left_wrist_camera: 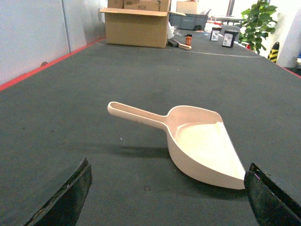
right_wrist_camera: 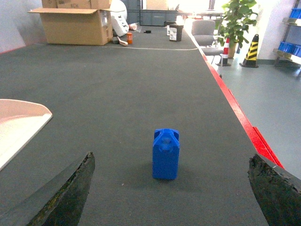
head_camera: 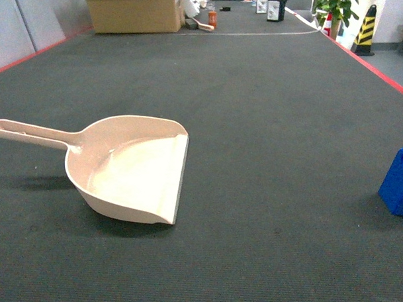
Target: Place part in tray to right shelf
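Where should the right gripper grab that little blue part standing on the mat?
Probably across the flat side walls of the part, coming straight in from the open right gripper. It stands upright and alone, and its domed, cut-out top looks like poor purchase.

The tray (head_camera: 132,170) looks like smooth cream plastic with a soft sheen inside its scoop. The part (right_wrist_camera: 166,154) is bright-blue plastic, smooth and slightly glossy. The table (head_camera: 266,109) wears dark matt, finely ribbed cloth-like matting. The box (left_wrist_camera: 136,27) is dull brown cardboard.
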Tool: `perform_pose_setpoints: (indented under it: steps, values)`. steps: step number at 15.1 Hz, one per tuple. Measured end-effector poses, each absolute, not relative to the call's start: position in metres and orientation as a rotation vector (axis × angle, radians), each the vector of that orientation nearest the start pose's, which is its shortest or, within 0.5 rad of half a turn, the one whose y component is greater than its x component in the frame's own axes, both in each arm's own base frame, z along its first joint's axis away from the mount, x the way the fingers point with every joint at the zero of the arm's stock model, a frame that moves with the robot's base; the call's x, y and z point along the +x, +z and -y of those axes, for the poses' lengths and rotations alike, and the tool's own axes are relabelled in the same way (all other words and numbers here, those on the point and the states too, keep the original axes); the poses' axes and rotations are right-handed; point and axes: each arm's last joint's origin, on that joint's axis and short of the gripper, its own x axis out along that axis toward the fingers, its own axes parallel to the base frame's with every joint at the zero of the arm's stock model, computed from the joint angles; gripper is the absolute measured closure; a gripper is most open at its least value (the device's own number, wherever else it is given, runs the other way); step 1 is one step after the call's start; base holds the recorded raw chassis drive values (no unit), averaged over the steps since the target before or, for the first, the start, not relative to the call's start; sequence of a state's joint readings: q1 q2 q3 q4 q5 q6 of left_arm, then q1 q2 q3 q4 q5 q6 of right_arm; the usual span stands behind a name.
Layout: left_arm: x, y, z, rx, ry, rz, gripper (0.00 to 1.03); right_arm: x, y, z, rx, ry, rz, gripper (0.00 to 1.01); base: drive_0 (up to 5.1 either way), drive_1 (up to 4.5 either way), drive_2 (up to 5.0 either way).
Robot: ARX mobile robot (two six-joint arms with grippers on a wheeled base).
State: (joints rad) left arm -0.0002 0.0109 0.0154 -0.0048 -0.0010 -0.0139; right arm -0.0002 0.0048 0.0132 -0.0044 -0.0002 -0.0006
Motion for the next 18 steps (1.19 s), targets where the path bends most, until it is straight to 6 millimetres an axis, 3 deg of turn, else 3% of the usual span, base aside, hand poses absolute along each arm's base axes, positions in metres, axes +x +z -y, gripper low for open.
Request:
perform_pose_setpoints:
  steps: [18]
  values:
    - [0.0974, 0.1675, 0.0000, -0.014, 0.001, 0.000, 0.05, 0.0972, 0.1672, 0.0000, -0.001, 0.000, 0.004, 0.03, 0.0, 0.00, 0.0]
